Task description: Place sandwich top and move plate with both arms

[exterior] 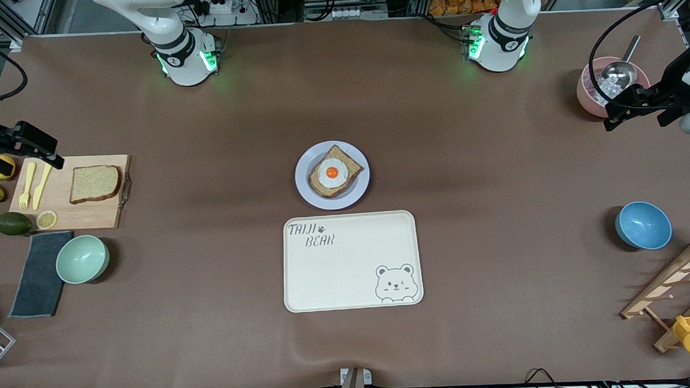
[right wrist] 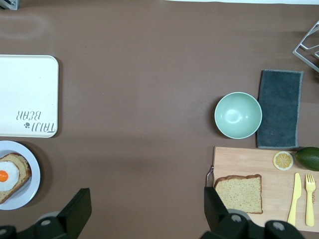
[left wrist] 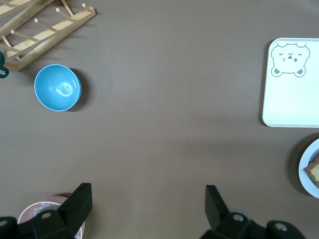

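From the front, the sandwich top [exterior: 94, 183] lay on a cutting board [exterior: 69, 193] at the right arm's end of the counter; the plate [exterior: 332, 175] sat mid-counter, just farther than the tray [exterior: 352, 260].

The left wrist view showed the left pincer [left wrist: 148, 205] spread wide and empty above bare counter.

In the right wrist view, the right pincer [right wrist: 147, 209] gaped empty beside the slice [right wrist: 239, 193]. Thin, flat bread might slip a pinch or land skewed on the egg [right wrist: 4, 176].

Sandwich top [exterior: 94, 183]: plain brown wholegrain slice, darker crust, lying flat on wooden cutting board [exterior: 93, 211], toward right arm's end of surface. Plate [exterior: 307, 186]: round, pale lavender-white, flat on surface mid-way, well apart from cutting board, carrying 1 egg-topped bread slice [exterior: 335, 171].
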{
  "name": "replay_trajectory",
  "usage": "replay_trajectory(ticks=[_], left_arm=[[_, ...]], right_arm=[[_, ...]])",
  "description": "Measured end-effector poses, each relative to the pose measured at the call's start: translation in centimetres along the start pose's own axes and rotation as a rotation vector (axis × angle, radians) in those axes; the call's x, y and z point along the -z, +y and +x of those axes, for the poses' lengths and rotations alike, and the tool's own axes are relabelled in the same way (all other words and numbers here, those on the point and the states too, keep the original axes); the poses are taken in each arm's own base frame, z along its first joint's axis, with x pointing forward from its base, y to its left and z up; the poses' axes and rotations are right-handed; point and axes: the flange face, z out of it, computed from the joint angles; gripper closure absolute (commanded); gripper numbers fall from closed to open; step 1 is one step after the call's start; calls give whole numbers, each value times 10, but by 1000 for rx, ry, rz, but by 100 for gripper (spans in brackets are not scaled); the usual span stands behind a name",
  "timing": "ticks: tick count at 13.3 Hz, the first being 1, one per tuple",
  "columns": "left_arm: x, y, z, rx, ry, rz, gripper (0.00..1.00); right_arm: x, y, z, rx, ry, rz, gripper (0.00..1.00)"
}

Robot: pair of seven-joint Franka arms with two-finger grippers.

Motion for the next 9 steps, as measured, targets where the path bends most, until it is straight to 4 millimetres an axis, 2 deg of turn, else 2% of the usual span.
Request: replay_trajectory(ticks=[6,9], left_arm=[[0,0,0,1,-1,0,0],[-8,8,3,-14,-14,0,0]], right_arm=[[-3,5,1,-8,-8,-18,0],[-6,12,1,-20,-13,-19,0]])
